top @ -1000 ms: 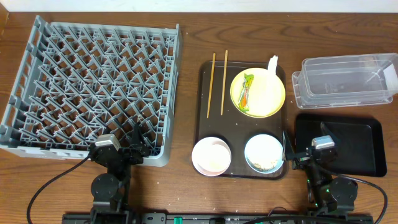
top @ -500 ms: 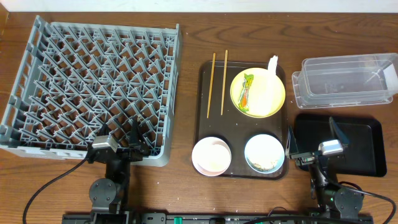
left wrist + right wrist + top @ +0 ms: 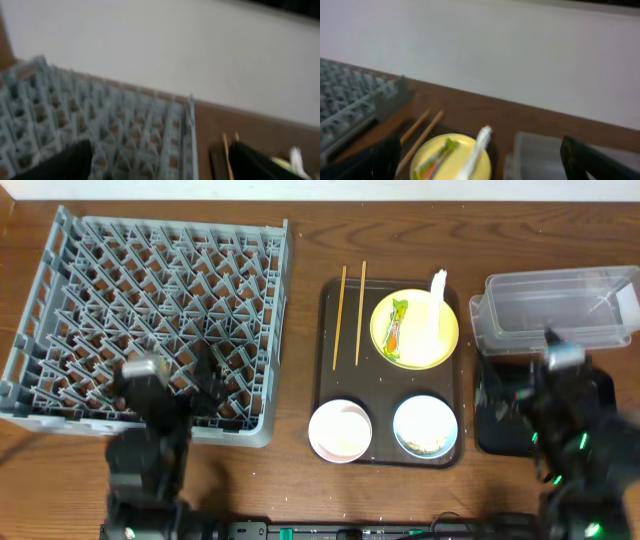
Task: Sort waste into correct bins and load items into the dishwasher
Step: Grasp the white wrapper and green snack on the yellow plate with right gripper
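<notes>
The grey dish rack [image 3: 150,310] fills the upper left of the overhead view, and the blurred left arm stands over its lower edge. In the left wrist view the left gripper [image 3: 160,155] is spread wide and empty, its dark fingers [image 3: 70,162] in the bottom corners. The rack lies directly below and ahead of it.

At centre sits the brown serving tray [image 3: 322,370]. Two chopsticks [image 3: 350,300] lie at its upper left. The yellow plate [image 3: 432,345] at its upper right holds the snack wrapper [image 3: 397,325], and the napkin [image 3: 439,300] lies across the plate's top edge. The white bowl [image 3: 340,430] is at the tray's lower left. The light-blue bowl [image 3: 425,420], with rice grains [image 3: 430,445], is at its lower right.

The blurred right arm hangs over the black tray [image 3: 487,430] at lower right, below the clear tub [image 3: 555,305]. The right gripper [image 3: 480,150] is also wide apart and holds nothing. Plate, wrapper and napkin show low between its fingers, the tub further right.
</notes>
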Available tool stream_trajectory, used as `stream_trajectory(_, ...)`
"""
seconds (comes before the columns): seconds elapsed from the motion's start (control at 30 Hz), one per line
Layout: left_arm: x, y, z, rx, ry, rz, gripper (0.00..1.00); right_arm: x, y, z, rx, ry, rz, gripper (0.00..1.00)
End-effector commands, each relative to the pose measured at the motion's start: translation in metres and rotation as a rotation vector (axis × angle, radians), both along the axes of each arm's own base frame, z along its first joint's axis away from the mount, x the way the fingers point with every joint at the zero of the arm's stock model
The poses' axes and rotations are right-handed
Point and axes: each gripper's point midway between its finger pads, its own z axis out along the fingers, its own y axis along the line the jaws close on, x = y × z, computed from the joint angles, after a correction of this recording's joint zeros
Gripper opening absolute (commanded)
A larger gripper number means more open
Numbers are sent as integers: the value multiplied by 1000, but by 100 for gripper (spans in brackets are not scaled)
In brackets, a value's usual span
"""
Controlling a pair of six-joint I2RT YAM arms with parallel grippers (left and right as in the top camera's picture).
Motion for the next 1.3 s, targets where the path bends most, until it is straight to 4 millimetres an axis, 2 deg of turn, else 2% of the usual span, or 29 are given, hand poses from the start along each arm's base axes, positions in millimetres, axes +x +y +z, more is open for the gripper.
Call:
stream_trajectory(0.0,17,-22,25,-4,78,-128,88,24,22,18,40,150,121,99)
stream_trajectory(0.2,41,-44,36,-41,301,-245,88,67,19,-16,58,585,94,99)
stream_trajectory(0.33,48,-46,34,-49,348,-250,88,94,32,-32,149,735,142,99)
stream_trajectory(0.43,48,-46,30,-62,368,-248,89,100,48,-47,274,831,191,99)
stream_trajectory(0.53,45,-46,25,-64,389,-247,88,112,53,-64,305,868,208,99)
stream_trajectory(0.6,43,-46,21,-65,411,-246,88,120,52,-85,279,915,158,99)
stream_trajectory(0.67,41,-45,17,-65,429,-245,88,127,43,-118,220,994,8,99)
stream_trajectory(0.87,41,-45,16,-66,432,-245,88,138,37,-196,4,1102,-306,81)
stream_trajectory(0.97,41,-45,16,-66,432,-245,88,145,37,-230,-1,1135,-431,78)
stream_trajectory(1.07,40,-45,15,-66,439,-244,89,149,38,-262,34,1174,-506,68)
stream_trajectory(1.17,38,-45,12,-67,454,-244,88,150,38,-287,54,1210,-551,53)
stream_trajectory(1.2,38,-45,12,-67,454,-244,88,150,39,-292,54,1217,-548,46)
stream_trajectory(1.23,38,-45,12,-67,454,-244,88,150,40,-294,58,1223,-544,37)
stream_trajectory(1.27,38,-45,12,-67,454,-244,88,150,40,-295,58,1223,-544,20)
